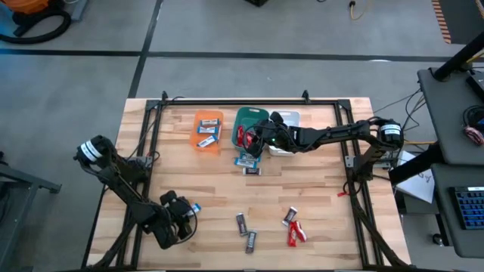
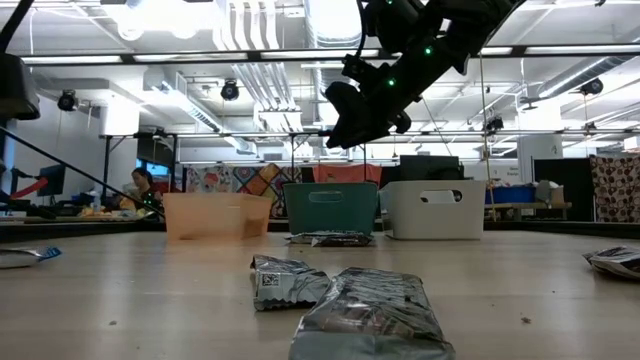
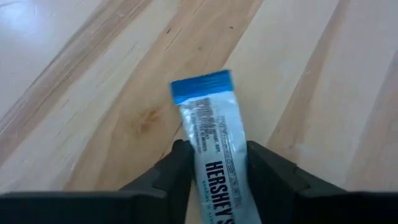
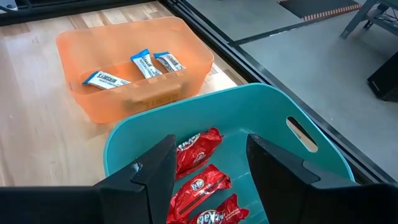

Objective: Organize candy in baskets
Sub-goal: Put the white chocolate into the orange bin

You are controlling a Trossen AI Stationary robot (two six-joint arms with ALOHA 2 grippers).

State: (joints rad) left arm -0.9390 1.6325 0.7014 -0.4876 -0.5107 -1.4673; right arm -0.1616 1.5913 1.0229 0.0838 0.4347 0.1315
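Observation:
A blue-and-white candy bar (image 3: 211, 130) lies flat on the wood near the table's near left corner, and my left gripper (image 3: 217, 149) is shut on it; the high view shows this gripper (image 1: 184, 214) beside the bar (image 1: 195, 207). My right gripper (image 4: 211, 146) hangs open over the teal basket (image 4: 292, 112), which holds red bars (image 4: 199, 149), and has nothing between its fingers. The orange basket (image 1: 208, 130) holds blue-and-white bars (image 4: 146, 62). The white basket (image 1: 289, 121) stands to the right of the teal one. My left gripper pinches the blue-and-white bar by its two long sides (image 3: 198, 158) between its two fingers. The fingers slant down at it and run along its length. The bar's blue-banded end (image 3: 202, 86) sticks out ahead of the fingertips, and the bar lies flat on the table.
Three dark bars (image 1: 241, 222) (image 1: 250, 240) and two red bars (image 1: 290, 217) (image 1: 296, 234) lie loose near the table's near edge. Two blue-and-white bars (image 1: 246, 160) and a dark bar (image 1: 252, 171) lie just in front of the teal basket.

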